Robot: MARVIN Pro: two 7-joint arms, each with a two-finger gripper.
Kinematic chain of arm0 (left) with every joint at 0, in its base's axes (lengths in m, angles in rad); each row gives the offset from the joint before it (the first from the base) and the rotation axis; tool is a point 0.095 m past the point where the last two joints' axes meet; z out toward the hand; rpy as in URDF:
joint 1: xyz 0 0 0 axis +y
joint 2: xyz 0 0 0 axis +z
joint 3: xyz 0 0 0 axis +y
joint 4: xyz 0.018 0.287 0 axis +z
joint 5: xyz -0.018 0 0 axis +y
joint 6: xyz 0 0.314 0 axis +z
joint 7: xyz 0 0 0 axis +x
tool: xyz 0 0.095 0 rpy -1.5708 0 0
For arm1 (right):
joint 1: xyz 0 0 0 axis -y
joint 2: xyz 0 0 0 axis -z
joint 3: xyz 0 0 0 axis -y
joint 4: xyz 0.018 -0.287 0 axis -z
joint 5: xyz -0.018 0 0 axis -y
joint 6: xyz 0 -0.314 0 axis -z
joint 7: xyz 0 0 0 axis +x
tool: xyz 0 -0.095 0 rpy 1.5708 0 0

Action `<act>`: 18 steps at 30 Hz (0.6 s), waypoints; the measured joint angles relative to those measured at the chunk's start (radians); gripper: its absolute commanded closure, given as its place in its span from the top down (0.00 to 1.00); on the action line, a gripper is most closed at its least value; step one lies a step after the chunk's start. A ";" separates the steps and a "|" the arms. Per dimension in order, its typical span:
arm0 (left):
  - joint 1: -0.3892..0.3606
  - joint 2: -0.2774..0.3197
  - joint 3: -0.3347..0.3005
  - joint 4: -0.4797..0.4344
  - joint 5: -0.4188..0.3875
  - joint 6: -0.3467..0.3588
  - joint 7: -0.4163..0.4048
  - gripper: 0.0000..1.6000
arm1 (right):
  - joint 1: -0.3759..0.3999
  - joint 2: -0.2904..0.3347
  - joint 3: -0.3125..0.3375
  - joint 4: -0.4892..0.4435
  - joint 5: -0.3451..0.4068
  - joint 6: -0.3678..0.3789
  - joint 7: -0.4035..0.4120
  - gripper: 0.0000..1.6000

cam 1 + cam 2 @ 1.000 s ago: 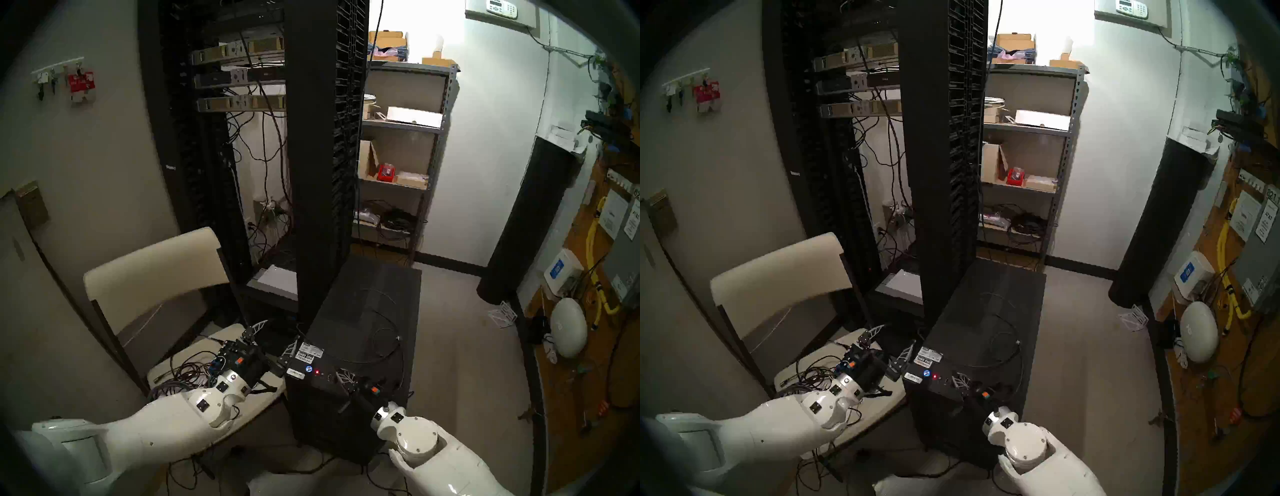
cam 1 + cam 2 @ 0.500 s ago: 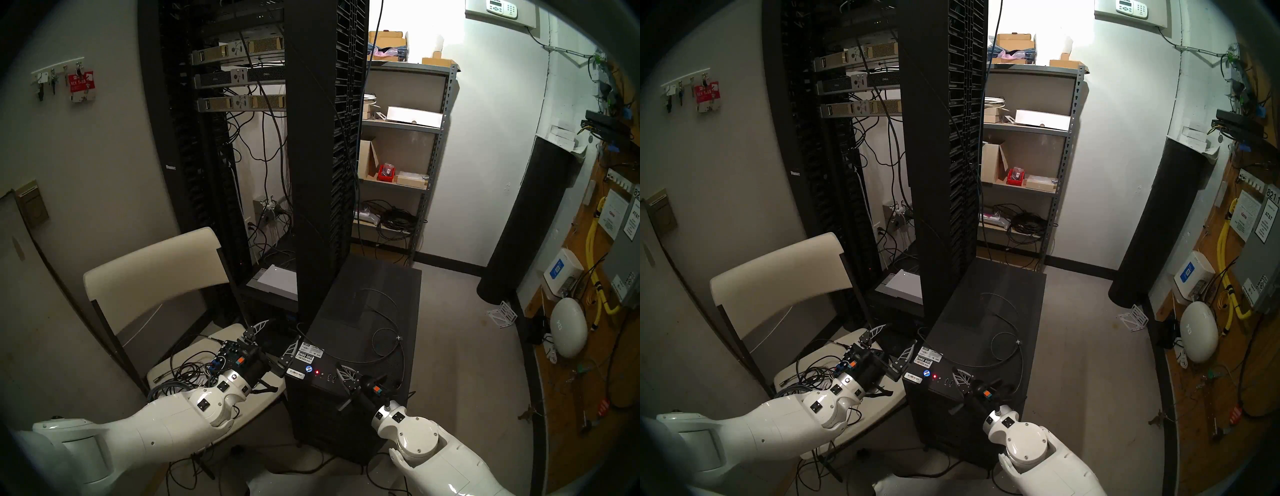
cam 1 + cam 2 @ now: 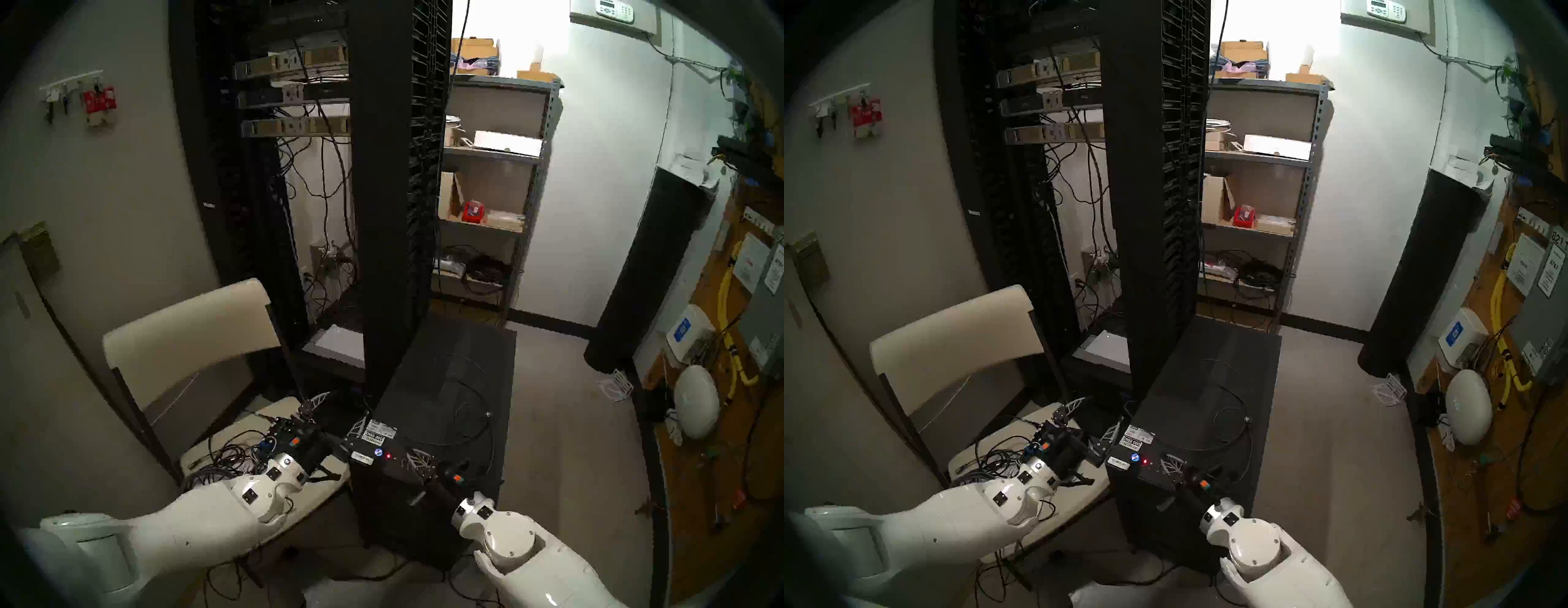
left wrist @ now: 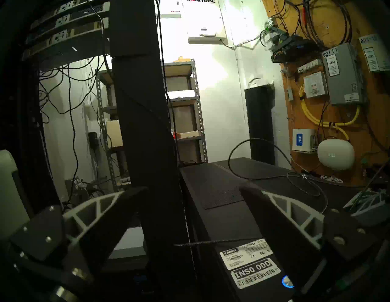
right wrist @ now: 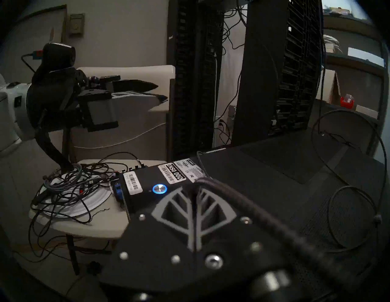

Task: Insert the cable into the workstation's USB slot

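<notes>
With its fingers pressed together, the right end effector sits over the front top edge of the workstation, beside the blue-lit button; whether it pinches the cable's plug cannot be told. The cable lies in loose loops on the workstation's top. The left end effector is spread wide, empty, between the chair and the workstation's left corner.

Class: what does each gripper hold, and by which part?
Right fingers pinch the cable near its plug end; plug hidden. Left gripper open, empty.
</notes>
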 measured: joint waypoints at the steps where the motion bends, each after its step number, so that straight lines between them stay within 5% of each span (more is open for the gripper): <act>1: 0.000 0.000 0.000 0.000 0.000 0.000 0.002 1.00 | 0.000 0.000 -0.001 0.000 -0.004 0.000 -0.003 0.00; 18: 0.001 0.009 0.001 0.005 -0.001 -0.005 0.007 1.00 | 0.002 -0.001 -0.001 0.021 -0.013 -0.001 -0.018 0.00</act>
